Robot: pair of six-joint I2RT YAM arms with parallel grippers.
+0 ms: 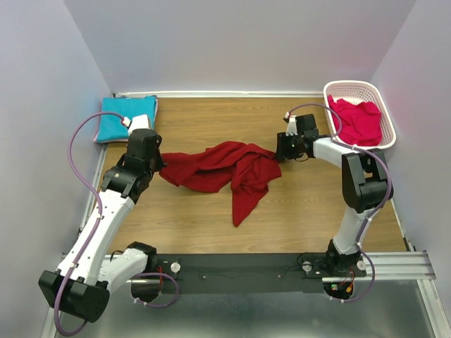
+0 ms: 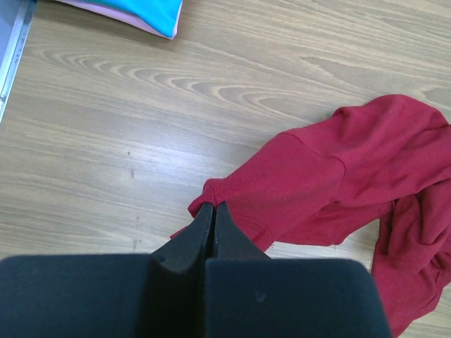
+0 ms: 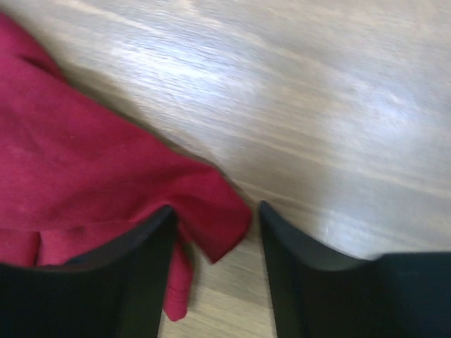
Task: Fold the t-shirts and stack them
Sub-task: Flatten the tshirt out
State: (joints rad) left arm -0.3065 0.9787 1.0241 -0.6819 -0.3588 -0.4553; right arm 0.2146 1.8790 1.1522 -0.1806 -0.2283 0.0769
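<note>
The dark red t-shirt lies crumpled in the middle of the table. My left gripper is shut on the dark red t-shirt's left edge, the cloth pinched at the fingertips. My right gripper is open at the shirt's right edge; a corner of the cloth lies between its jaws. The turquoise t-shirt lies folded at the far left and shows in the left wrist view. The pinkish-red t-shirt lies bunched in the basket.
The white latticed basket stands at the far right corner. Light walls close in the table on three sides. A metal rail with both arm bases runs along the near edge.
</note>
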